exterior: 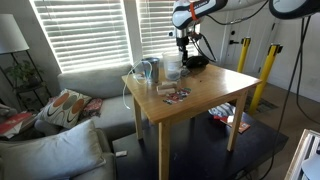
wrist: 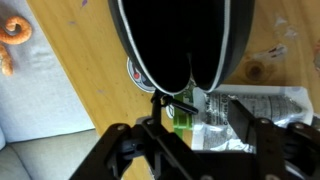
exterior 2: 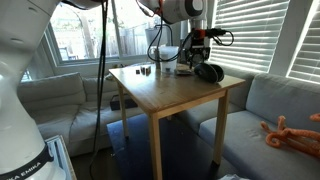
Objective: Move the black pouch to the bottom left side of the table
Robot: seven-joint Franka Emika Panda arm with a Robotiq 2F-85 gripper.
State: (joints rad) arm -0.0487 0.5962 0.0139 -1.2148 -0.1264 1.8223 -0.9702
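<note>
Gripper (exterior: 182, 44) over the pouch (exterior: 196, 62) at a corner of the table (exterior: 215, 95) — nothing held.

The pouch lies at the upper-right corner of the tabletop in an exterior view, and at the right end of the top in an exterior view (exterior 2: 208, 72), with the gripper (exterior 2: 197, 48) just above it. In the wrist view the pouch (wrist: 180, 40) fills the top of the frame, its pale seam curving down both sides. The gripper (wrist: 200, 128) enters from the bottom — its jaws seem spread apart and empty, though they are dark and hard to read. A silvery packet (wrist: 255, 110) lies on the wood below the pouch, at right. A reddish packet (exterior: 172, 94) sits mid-table, apart from the pouch.
</note>
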